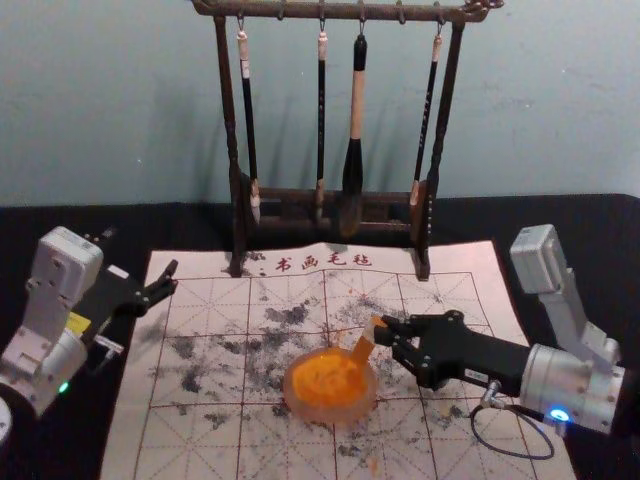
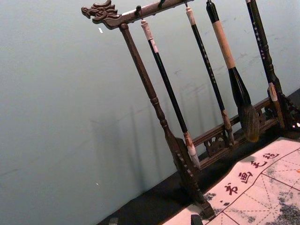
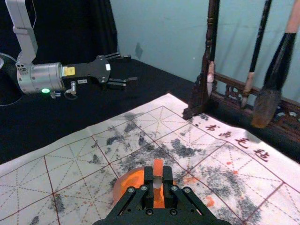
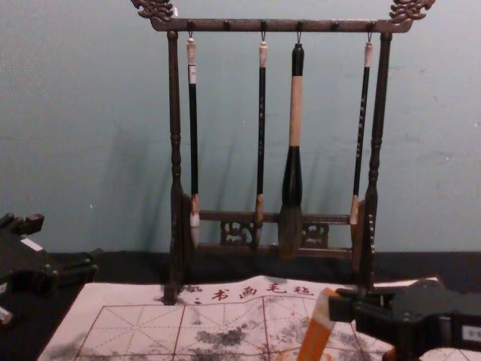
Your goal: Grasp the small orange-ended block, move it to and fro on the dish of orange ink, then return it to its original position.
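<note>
My right gripper (image 1: pixel 382 333) is shut on the orange-ended block (image 1: pixel 363 346), which leans with its lower end at the right part of the orange ink dish (image 1: pixel 330 420). In the right wrist view the right gripper (image 3: pixel 158 185) pinches the block (image 3: pixel 158 169) over the dish (image 3: pixel 118 188). The chest view has the block (image 4: pixel 317 331) tilted, its upper end between the fingertips of the right gripper (image 4: pixel 335 304). My left gripper (image 1: pixel 165 284) stays parked at the left side, its fingers apart and holding nothing.
A dark wooden rack (image 1: pixel 235 205) with several hanging brushes (image 1: pixel 352 160) stands at the back of the gridded felt mat (image 1: pixel 200 440). Ink smudges mark the mat. Black cloth (image 1: pixel 60 225) covers the table around it.
</note>
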